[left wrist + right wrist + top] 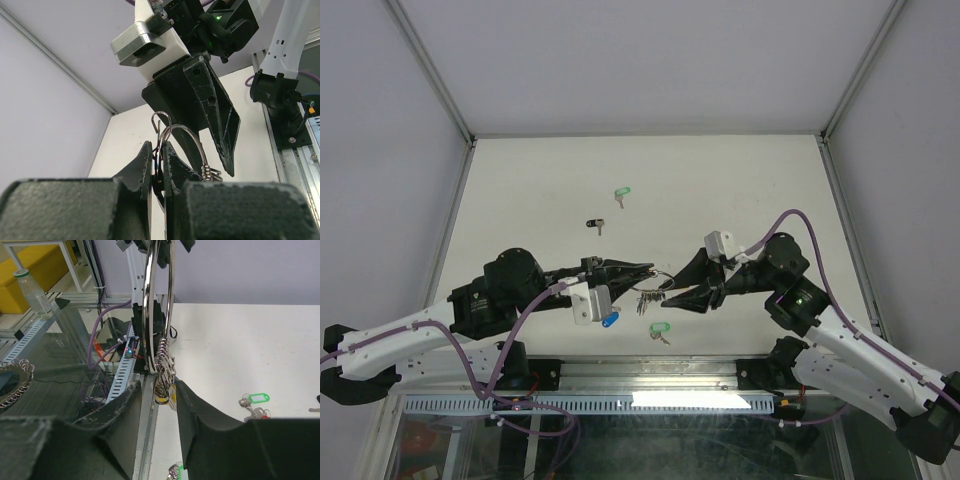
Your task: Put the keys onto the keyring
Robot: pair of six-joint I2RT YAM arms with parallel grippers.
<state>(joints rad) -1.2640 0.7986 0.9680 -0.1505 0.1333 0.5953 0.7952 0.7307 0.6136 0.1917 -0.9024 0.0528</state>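
The left gripper [157, 150] fills the near edge, its two dark fingers pressed together on the wire of the keyring [192, 136]. The ring arcs up and to the right from the grip. A small metal cluster [212, 173] hangs on its right side, too small to tell apart. Just beyond, the right gripper [215, 162] points down, one long finger right of the ring. The white bench [125, 140] lies behind.

thin silver keyring [148, 315] stands upright in the air, small keys [650, 298] bunched at its bottom; a green-tagged key [622, 194] lies apart.
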